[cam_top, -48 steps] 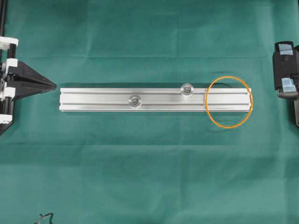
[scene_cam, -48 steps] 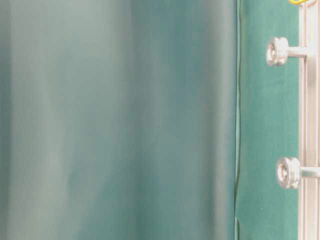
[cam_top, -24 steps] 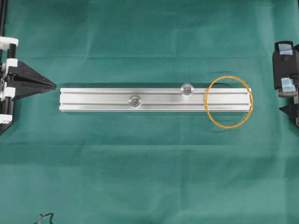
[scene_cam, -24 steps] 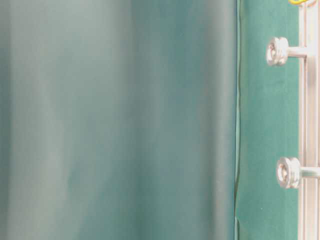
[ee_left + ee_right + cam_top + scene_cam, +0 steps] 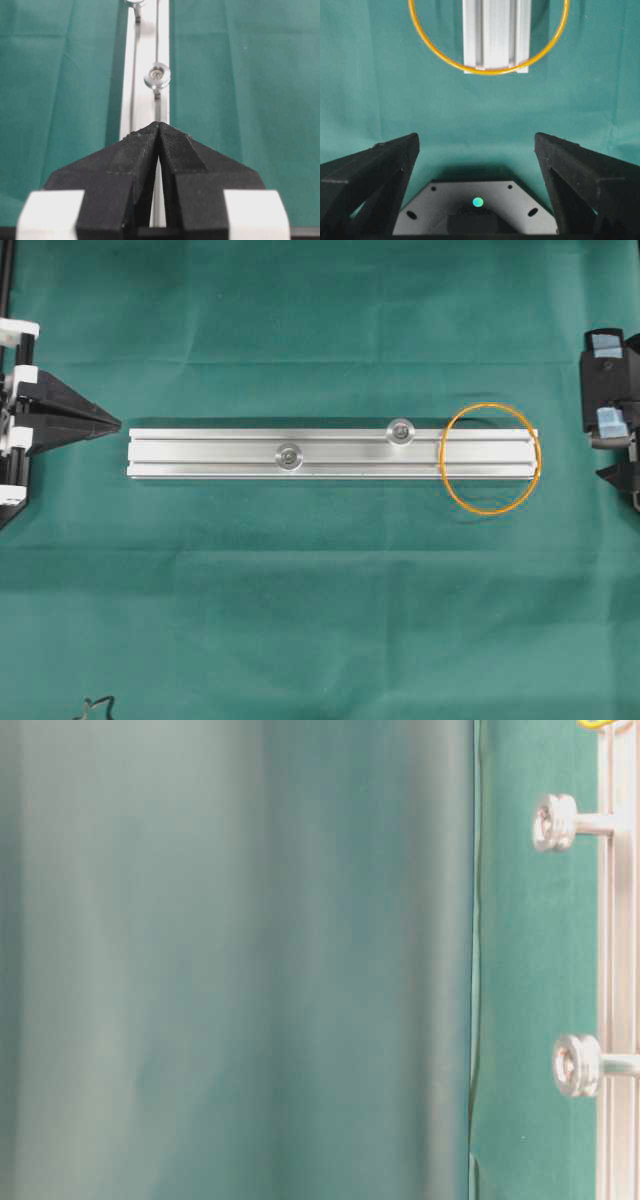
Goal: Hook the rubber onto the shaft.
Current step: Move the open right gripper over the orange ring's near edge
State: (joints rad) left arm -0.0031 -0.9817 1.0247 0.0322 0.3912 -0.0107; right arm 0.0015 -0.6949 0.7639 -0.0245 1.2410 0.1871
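**Orange band is waiting at the rail end, right tool is standing open before it**

The thin orange rubber band (image 5: 491,458) is lying as a round, relaxed loop over the right end of the long silver aluminium rail (image 5: 330,452), which is resting on the green cloth surface (image 5: 320,600). One part of the loop is crossing the top of the rail, the rest is lying on the cloth above, below and just past the rail end. It is not hooked on anything yet. It is looking smooth, very thin and evenly curved, without twist.

The right tool (image 5: 477,150) is standing near the rail end with its black fingers (image 5: 375,170) spread wide and nothing between them. In my judgement it is opened like this so it can come forward and take the near arc of the band.

The left tool (image 5: 159,131) is closed, empty, and pointing along the rail from the opposite end, well apart from the band; it seems to be only waiting.

Two small round-headed metal shafts (image 5: 400,430) are standing up from the rail; the nearer one is just beside the band, so it is probably the target.
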